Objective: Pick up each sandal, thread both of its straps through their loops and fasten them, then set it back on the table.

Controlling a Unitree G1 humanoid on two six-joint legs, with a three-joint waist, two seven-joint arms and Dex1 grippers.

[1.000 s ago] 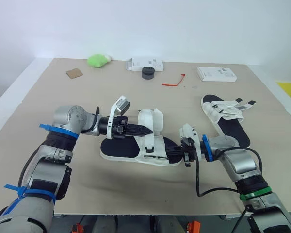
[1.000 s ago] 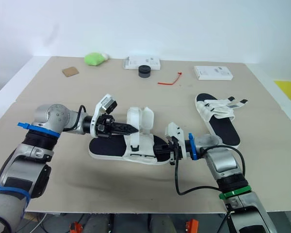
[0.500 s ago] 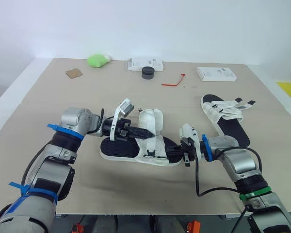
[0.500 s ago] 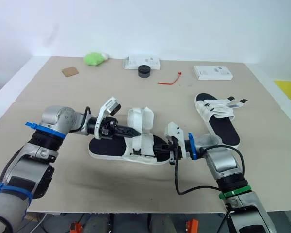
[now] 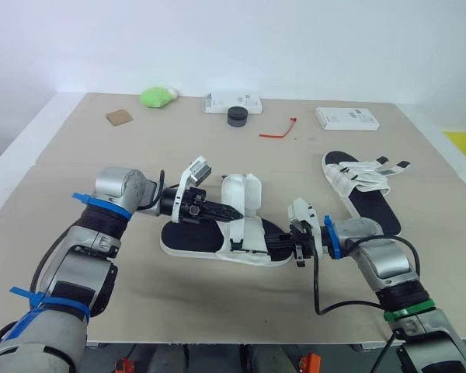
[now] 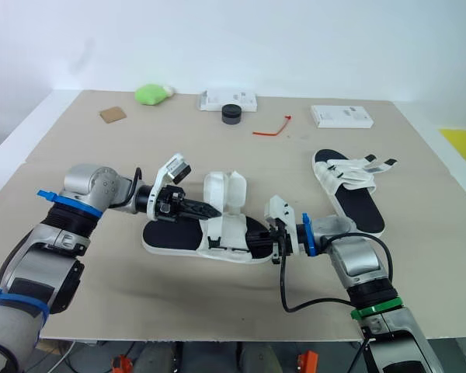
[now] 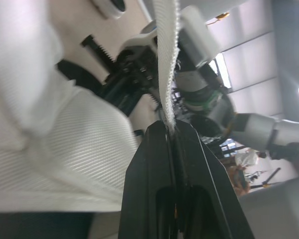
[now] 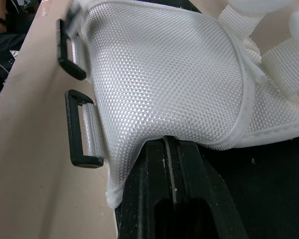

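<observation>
Left pincer slightly back, on woven strap

My jaws are black. The near sandal has a black sole, white woven straps and black loops. Beige table; green lump; red tie.

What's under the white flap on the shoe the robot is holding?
The black sole of the sandal, whose white upper the right gripper grips. The left gripper pinches the flap by its strap. The sole right beneath the flap is covered.
</observation>
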